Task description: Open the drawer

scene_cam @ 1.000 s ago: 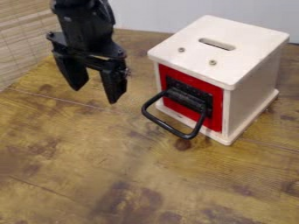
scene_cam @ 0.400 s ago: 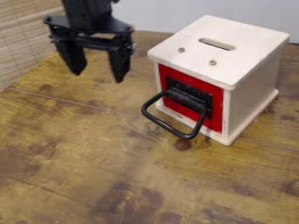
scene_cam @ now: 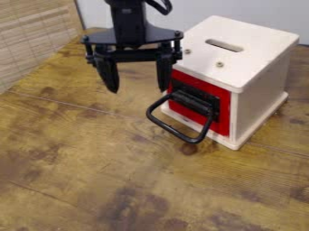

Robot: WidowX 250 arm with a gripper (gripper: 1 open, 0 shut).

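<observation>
The red drawer (scene_cam: pixel 182 106) with its black front panel (scene_cam: pixel 193 97) sits inside a cream-white cube casing (scene_cam: pixel 237 63) at the right; it looks closed or nearly closed. Its large black loop handle (scene_cam: pixel 176 121) sticks out toward the front left, low over the table. My black gripper (scene_cam: pixel 137 83) hangs open, fingers (scene_cam: pixel 111 78) pointing down and spread wide. It is just left of the casing, above and behind the handle, not touching it.
The wooden table (scene_cam: pixel 97 171) stretches to the front and left. A woven mat or blind (scene_cam: pixel 31 36) lies at the far left. The casing has a slot (scene_cam: pixel 225 43) on top.
The gripper has moved right, toward the casing, and turned so its fingers spread across the view. It stays open. The drawer and handle have not moved.
</observation>
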